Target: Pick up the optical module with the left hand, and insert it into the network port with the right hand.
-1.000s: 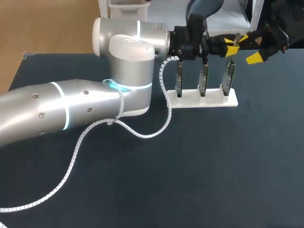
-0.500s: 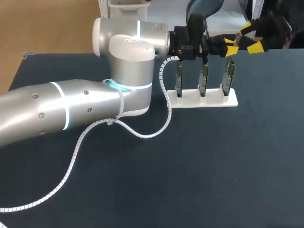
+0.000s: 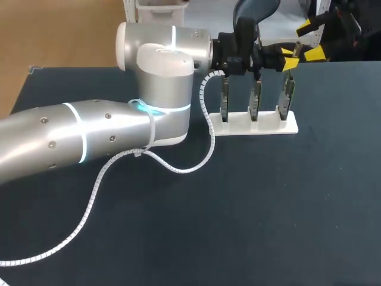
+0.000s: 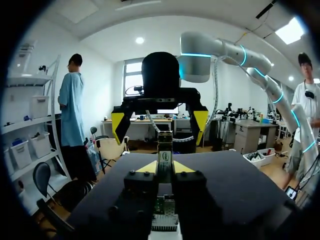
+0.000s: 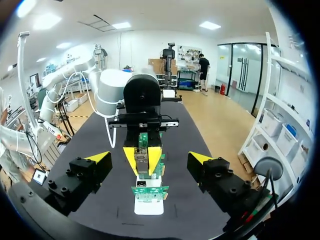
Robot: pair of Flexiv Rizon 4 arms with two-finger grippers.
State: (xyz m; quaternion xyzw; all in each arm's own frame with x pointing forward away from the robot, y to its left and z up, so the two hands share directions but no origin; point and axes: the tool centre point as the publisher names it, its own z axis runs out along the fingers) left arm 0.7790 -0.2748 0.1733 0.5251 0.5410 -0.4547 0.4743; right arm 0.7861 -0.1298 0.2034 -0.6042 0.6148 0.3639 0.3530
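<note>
The optical module (image 5: 142, 159) hangs over the dark surface (image 3: 268, 208), above the white rack (image 3: 256, 127) of port boards, pinched between the left end effector's (image 4: 165, 168) yellow tips. The right end effector (image 3: 313, 40) faces it, spread wide. The module looks small, rigid and light, so it is best gripped by its flat metal sides.

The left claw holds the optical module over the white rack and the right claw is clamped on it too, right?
Not quite: the right claw is open, its fingers spread wide and clear of the optical module, as the right wrist view shows. The left claw does hold it over the white rack.
</note>
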